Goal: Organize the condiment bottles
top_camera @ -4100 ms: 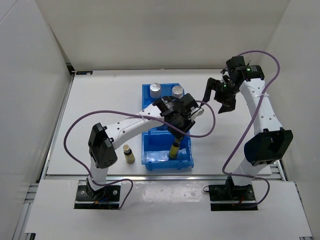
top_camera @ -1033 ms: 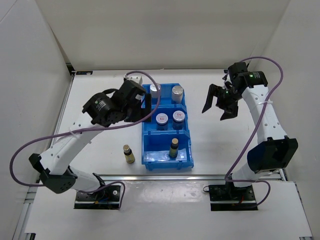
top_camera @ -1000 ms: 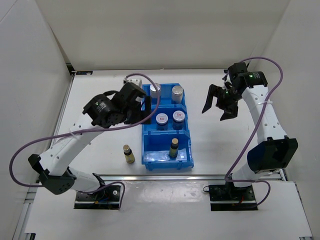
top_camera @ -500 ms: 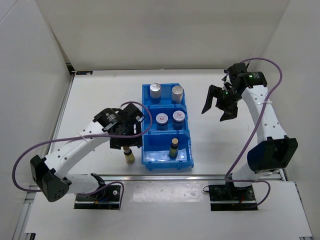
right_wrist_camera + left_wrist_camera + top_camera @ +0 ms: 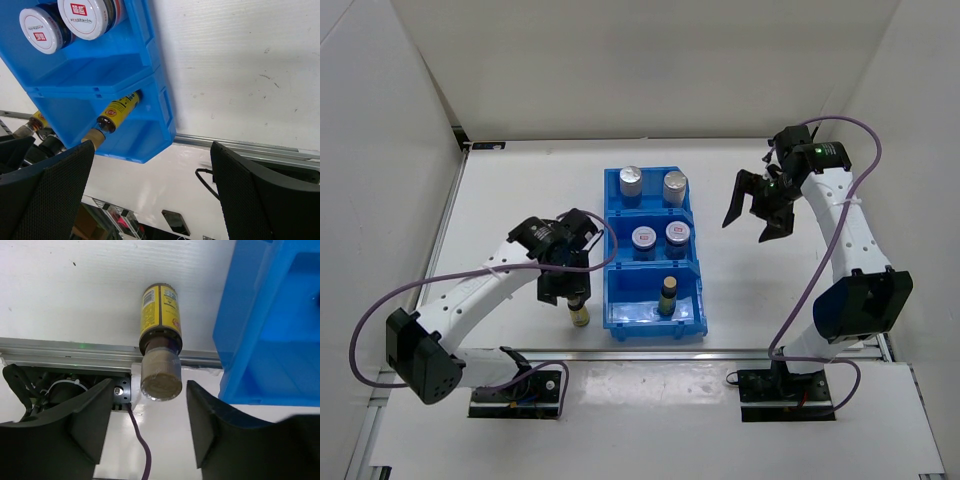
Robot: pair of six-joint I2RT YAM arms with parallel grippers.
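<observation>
Top: L gripper is held over loose slim bottle, upright on desk just left of bin, nr front edge. Silver-capped bottles are seen in far compartment, jars in mid, binned slim bottle in near. R gripper is held right of bin, fingers apart.
L wrist: fingers are spread either side of loose slim bottle, not touching it.
R wrist: fingers are spread wide.

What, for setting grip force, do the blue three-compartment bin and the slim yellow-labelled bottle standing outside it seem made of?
Blue three-compartment bin: likely moulded plastic, smooth with a soft sheen and uniform colour. Slim yellow-labelled bottle: glossy printed label; body underneath hidden, glass or plastic unclear. Its tan cap: matte, probably plastic.
</observation>
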